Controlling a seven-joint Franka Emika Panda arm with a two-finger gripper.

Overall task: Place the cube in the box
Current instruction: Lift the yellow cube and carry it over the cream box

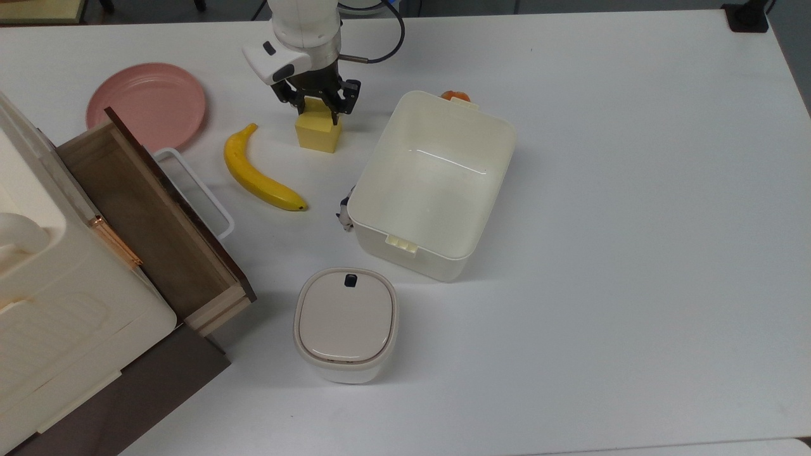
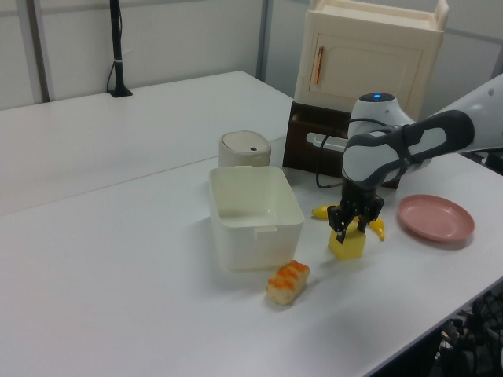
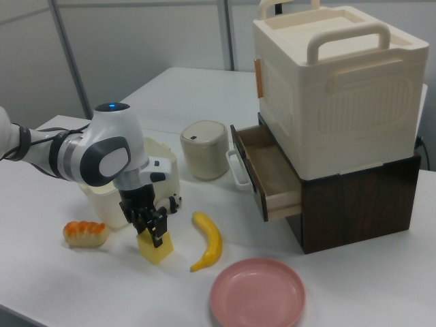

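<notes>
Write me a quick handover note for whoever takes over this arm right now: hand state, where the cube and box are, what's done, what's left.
Hand: shut on the cube, fingers down over its top sides.
Cube: on the table, between the banana and the box in the top view, not lifted.
Box: open, nothing inside, to the top view's right of the cube.
Done: approach and grasp.
Left: lift, carry over the box rim, release inside.
</notes>
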